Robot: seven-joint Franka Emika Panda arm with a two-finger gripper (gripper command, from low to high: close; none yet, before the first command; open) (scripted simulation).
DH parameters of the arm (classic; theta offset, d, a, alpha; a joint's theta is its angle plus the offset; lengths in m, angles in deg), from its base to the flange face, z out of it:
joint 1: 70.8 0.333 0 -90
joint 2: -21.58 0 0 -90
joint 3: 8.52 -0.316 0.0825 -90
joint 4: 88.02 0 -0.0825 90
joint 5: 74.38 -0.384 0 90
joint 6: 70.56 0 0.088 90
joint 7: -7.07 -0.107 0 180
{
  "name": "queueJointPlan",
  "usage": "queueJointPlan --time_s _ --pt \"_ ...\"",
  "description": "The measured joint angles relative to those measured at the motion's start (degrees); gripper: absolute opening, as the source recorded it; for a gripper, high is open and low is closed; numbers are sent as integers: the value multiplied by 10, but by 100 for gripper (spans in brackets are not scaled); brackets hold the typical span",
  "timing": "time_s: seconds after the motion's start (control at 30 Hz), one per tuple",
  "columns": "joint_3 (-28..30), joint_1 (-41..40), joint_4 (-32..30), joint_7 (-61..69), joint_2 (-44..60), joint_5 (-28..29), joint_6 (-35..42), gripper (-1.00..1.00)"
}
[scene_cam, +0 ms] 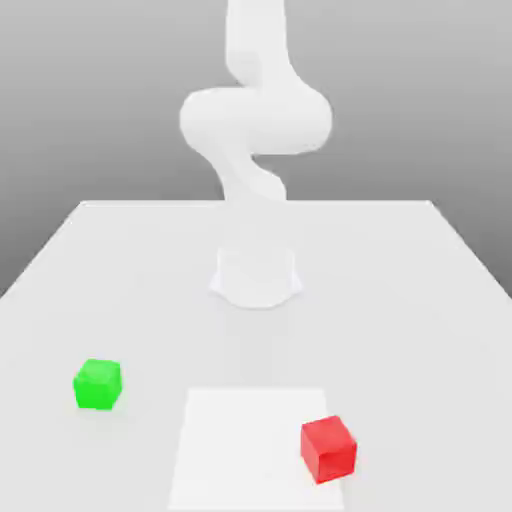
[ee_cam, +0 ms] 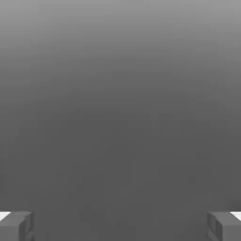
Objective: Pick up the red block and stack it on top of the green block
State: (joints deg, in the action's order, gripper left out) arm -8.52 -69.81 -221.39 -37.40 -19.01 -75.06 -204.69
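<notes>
The red block [scene_cam: 328, 449] sits nearest, over the right edge of the pale square [scene_cam: 250, 448], in the exterior view; the green block [scene_cam: 98, 385] rests on the desk [scene_cam: 400, 290] toward that view's left. The tool [ee_cam: 120, 227] is wide open and empty. Picking seems unstarted; next, it should line up above red and descend.

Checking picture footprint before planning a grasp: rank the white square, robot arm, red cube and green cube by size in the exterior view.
1. Robot arm
2. White square
3. Red cube
4. Green cube
</notes>
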Motion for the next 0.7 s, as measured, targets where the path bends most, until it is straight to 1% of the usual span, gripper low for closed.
queueJointPlan --time_s 0.43,0.6,0.7 --pt "-11 49 -83 59 274 -19 -123 0" --pt "-22 64 -115 71 377 -12 -170 0" --pt "-24 74 -134 72 440 1 -199 0"
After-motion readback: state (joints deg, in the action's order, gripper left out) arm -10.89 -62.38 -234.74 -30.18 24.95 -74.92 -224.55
